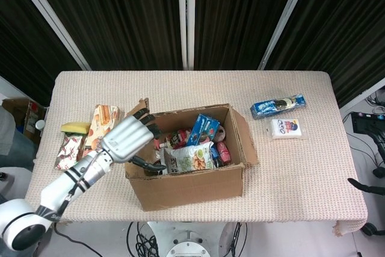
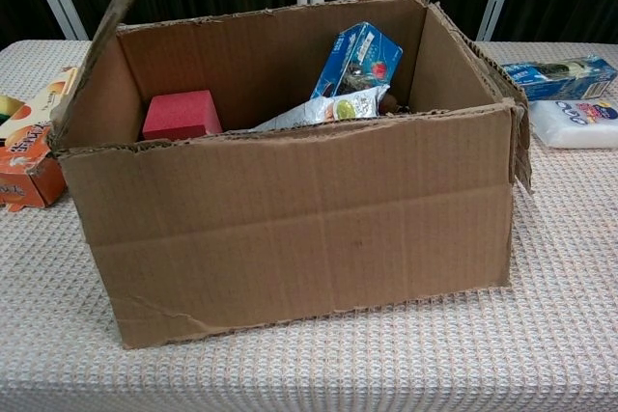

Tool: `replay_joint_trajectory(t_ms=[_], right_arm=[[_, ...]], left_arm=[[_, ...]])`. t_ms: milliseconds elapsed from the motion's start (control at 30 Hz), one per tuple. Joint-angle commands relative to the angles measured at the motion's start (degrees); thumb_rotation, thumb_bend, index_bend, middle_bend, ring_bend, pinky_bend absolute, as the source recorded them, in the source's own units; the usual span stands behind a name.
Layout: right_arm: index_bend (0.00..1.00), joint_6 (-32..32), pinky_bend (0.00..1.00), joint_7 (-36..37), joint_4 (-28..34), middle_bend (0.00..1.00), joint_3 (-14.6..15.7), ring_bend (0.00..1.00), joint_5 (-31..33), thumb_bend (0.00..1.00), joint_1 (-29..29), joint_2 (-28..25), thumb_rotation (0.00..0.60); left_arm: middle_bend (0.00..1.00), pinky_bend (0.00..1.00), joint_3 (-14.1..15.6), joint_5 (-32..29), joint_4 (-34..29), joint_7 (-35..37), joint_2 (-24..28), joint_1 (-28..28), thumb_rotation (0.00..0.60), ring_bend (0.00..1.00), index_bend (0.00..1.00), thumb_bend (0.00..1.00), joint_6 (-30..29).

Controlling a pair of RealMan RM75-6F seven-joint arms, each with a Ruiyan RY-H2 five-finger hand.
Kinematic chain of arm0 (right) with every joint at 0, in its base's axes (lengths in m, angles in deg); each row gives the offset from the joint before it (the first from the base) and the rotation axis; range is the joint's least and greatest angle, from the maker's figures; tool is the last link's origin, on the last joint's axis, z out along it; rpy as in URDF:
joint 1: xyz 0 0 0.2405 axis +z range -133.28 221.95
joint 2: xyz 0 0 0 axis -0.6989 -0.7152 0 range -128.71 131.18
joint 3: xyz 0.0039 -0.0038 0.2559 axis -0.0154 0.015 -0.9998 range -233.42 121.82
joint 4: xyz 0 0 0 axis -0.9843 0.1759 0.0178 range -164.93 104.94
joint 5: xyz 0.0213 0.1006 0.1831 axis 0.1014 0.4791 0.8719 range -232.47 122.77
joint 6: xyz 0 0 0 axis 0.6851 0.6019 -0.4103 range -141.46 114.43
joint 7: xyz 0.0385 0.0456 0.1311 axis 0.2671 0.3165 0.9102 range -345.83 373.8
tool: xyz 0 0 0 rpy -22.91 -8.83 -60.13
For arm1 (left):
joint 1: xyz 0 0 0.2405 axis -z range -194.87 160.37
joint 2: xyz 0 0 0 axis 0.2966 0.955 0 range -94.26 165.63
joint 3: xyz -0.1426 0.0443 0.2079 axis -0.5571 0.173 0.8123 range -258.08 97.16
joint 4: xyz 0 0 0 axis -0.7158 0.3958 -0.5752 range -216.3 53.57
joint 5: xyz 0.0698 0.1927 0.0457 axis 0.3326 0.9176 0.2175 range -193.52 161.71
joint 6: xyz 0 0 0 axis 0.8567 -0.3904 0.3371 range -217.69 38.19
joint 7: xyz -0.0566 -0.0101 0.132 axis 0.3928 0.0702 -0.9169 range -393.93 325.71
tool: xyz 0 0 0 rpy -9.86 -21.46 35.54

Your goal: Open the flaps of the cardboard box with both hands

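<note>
— One flap [image 1: 137,110] is standing almost upright on the left side of the box [image 1: 186,186], and the left hand [image 1: 127,139] is pressing against its inner face, fingers spread, the thumb reaching down over the box's left rim. It is gripping nothing, as far as I am seeing.

— And the right flap [image 1: 245,138]?

— It is already leaning outward. The right hand is showing at the right edge of the head view, open and empty.

— Where is the box sitting?

— Near the front middle of the table [image 1: 198,88], full of snack packets [image 1: 195,157], with a red block [image 2: 181,114] in the left corner.

— So how should the left hand be going on?

— I am judging it should be pushing outward and down with the flat of the fingers, slowly, so the box is not sliding toward the biscuit carton [image 1: 100,135] beside it
</note>
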Motion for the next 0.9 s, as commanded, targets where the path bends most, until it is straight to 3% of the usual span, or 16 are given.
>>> replay_joint_trajectory(t_ms=[33, 467, 733, 900], right_arm=[[0.00, -0.1, 0.00, -0.6, 0.8, 0.00, 0.0, 0.00, -0.5, 0.00, 0.3, -0.2, 0.600], [0.00, -0.9, 0.00, -3.1, 3.0, 0.00, 0.3, 0.00, -1.3, 0.00, 1.1, -0.5, 0.600], [0.00, -1.4, 0.00, -3.5, 3.5, 0.00, 0.5, 0.00, -2.0, 0.00, 1.6, -0.4, 0.600], [0.00, -1.3, 0.00, -3.7, 3.5, 0.00, 0.8, 0.00, -2.4, 0.00, 1.6, -0.2, 0.600]], left_arm=[[0.41, 0.17, 1.0, 3.3, -1.9, 3.5, 3.9, -4.3, 0.000, 0.21, 0.40, 0.00, -2.3], [0.41, 0.17, 4.8, 15.3, 0.5, 19.5, 10.3, -20.0, 0.000, 0.21, 0.40, 0.00, -9.4], [0.41, 0.18, 6.5, 20.8, 6.0, 31.1, 9.7, -27.9, 0.000, 0.21, 0.40, 0.00, -14.2], [0.39, 0.18, 6.3, 23.6, 9.6, 36.7, 8.6, -32.4, 0.000, 0.21, 0.39, 0.00, -20.3]])
